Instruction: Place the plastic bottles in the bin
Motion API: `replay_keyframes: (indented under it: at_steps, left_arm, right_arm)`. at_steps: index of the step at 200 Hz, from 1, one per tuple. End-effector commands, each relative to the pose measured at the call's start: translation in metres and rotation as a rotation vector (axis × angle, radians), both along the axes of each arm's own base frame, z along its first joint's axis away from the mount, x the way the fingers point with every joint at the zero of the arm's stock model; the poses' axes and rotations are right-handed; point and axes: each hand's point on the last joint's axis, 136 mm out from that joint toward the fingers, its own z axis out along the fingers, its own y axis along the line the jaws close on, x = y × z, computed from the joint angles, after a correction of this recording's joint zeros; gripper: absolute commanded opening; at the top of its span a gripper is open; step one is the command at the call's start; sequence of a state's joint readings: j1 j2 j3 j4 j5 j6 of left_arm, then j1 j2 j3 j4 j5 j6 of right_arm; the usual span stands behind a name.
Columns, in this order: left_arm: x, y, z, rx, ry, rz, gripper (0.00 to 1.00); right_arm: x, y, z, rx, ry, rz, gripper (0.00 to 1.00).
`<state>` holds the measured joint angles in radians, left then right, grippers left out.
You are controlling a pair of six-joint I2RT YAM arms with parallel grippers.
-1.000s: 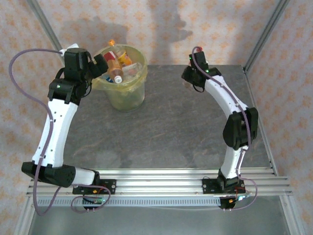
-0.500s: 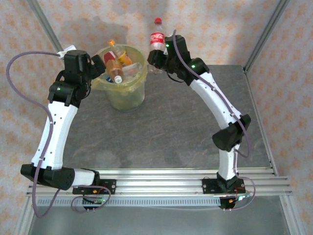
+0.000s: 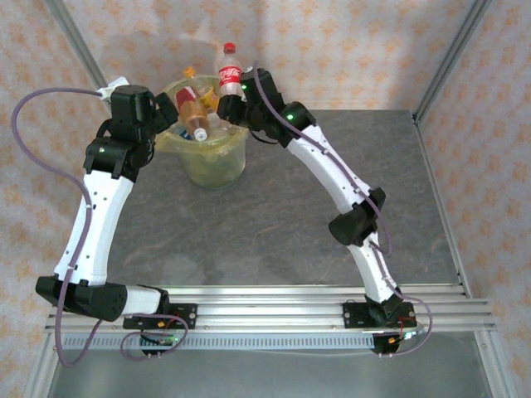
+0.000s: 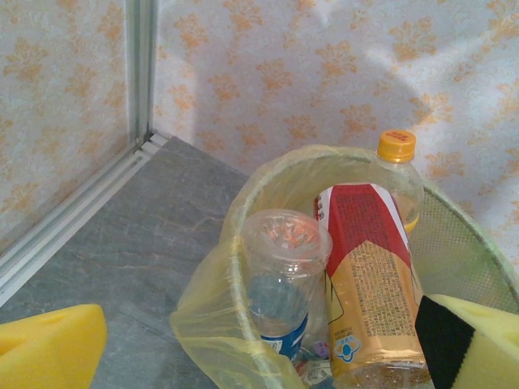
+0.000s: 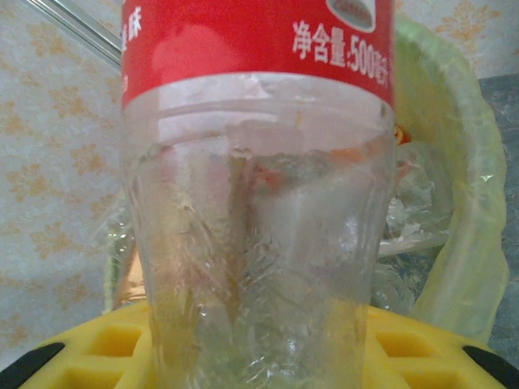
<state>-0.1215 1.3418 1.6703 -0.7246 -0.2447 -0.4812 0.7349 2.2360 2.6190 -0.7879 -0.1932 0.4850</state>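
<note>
Right claw [image 3: 236, 101]: pinching the clear lower part of a red-labelled bottle [image 3: 229, 73]. In the right wrist view its yellow pads [image 5: 89, 356] sit at the bottom of the frame, on either side of the bottle's base.
Held bottle: upright with a red cap on top, in the upper middle of the overhead frame, at the right-hand rim of the bin [image 3: 222, 162]. Its clear walls are dented below the label, and no liquid is visible inside.
Left claw [image 3: 168, 110]: spread wide with nothing between the fingers, at the left side of the bin's rim in the upper left of the overhead frame. In the left wrist view, one yellow pad shows in each bottom corner.
Bin: stands on the grey table [image 3: 274, 215], upper left of centre in the overhead frame. A yellow-green bag [image 4: 203, 324] is folded over its rim.
Inside the bin: several bottles are piled together. An orange-filled bottle [image 4: 369, 284] with a red label and a white cap leans against the far wall. Touching it on the left is a clear bottle [image 4: 280, 284] with a blue label, its base pointing up.
Bin contents past the held bottle: crumpled clear plastic shows at the right of the right wrist frame.
</note>
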Motion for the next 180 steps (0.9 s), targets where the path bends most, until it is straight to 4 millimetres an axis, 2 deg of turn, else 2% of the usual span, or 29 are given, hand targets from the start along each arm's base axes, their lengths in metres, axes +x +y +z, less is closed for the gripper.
replay_keyframes:
  at_steps: [1,62,113,137,180]
  left_arm:
    - [-0.002,0.008,0.005,0.002,-0.036,0.044,1.0]
    - [0.004,0.004,0.001,-0.016,-0.035,0.025,1.0]
    - [0.009,0.0,-0.004,-0.029,-0.026,0.009,1.0]
    - [0.01,0.0,-0.003,-0.029,-0.028,0.007,1.0]
    - [0.011,-0.002,-0.002,-0.036,-0.035,-0.005,1.0]
  right_arm:
    - [0.003,0.0,0.016,-0.003,-0.064,-0.032,0.35]
    - [0.014,0.017,0.004,0.025,-0.072,-0.026,0.38]
    - [0.024,0.026,0.014,0.077,-0.123,-0.029,0.4]
    - [0.028,0.032,0.012,0.089,-0.138,-0.027,0.42]
    - [0.032,0.038,0.002,0.09,-0.125,-0.018,0.51]
